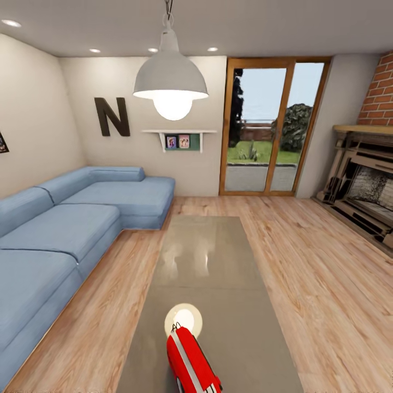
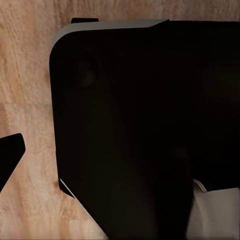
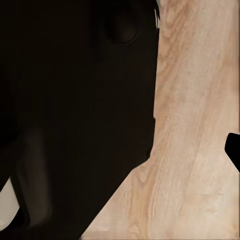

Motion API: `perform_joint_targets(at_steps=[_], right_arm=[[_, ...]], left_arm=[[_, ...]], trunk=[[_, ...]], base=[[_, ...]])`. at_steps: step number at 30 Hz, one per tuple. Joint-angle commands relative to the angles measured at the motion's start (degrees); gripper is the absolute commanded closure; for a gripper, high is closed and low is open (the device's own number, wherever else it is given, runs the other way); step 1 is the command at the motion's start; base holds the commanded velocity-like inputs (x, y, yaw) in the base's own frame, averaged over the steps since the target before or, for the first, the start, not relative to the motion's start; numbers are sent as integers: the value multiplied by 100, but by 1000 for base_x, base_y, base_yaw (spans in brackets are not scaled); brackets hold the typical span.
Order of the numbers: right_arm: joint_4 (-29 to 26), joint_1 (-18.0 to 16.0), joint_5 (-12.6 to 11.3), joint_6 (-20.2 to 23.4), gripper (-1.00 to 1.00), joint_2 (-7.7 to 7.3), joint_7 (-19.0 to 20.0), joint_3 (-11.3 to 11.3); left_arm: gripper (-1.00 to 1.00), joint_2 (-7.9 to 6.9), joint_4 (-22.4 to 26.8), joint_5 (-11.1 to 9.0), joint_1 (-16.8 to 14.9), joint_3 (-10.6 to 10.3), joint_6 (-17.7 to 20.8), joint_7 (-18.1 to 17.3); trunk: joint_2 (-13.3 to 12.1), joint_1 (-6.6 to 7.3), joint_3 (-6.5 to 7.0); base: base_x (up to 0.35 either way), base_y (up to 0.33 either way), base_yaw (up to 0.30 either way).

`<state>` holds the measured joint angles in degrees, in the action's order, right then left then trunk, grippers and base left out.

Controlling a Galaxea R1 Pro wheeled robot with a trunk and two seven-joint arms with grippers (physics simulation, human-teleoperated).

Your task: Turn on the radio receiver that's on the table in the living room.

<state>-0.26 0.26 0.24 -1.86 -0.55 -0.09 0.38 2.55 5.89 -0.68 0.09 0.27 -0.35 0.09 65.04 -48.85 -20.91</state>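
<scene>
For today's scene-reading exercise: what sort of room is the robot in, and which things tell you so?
Most likely a home living room. A long blue sectional sofa lines one wall, a low glossy grey-brown coffee table stands on the wood floor, and a brick-topped fireplace sits opposite the sofa.

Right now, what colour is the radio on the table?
Red with white stripes, seen best in the head view: radio.

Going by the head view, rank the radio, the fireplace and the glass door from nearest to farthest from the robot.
1. Radio: at the near end of the table, just below the camera.
2. Fireplace: along the right wall, partway down the room.
3. Glass door: in the far wall, right of centre.
</scene>
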Motion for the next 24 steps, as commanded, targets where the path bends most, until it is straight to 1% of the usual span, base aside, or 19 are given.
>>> perform_joint_targets(at_steps=[1, 24], right_arm=[[0, 0, 1, 0, -100, -5, 0, 0], [0, 0, -7, 2, -100, -25, 3, -3]], left_arm=[[-100, 0, 0, 1, 0, 0, 0, 0], [-100, -9, 0, -4, 0, 0, 8, -16]], trunk=[[-41, 23, 9], [-964, 528, 208]], base=[[0, 0, 0], [0, 0, 0]])
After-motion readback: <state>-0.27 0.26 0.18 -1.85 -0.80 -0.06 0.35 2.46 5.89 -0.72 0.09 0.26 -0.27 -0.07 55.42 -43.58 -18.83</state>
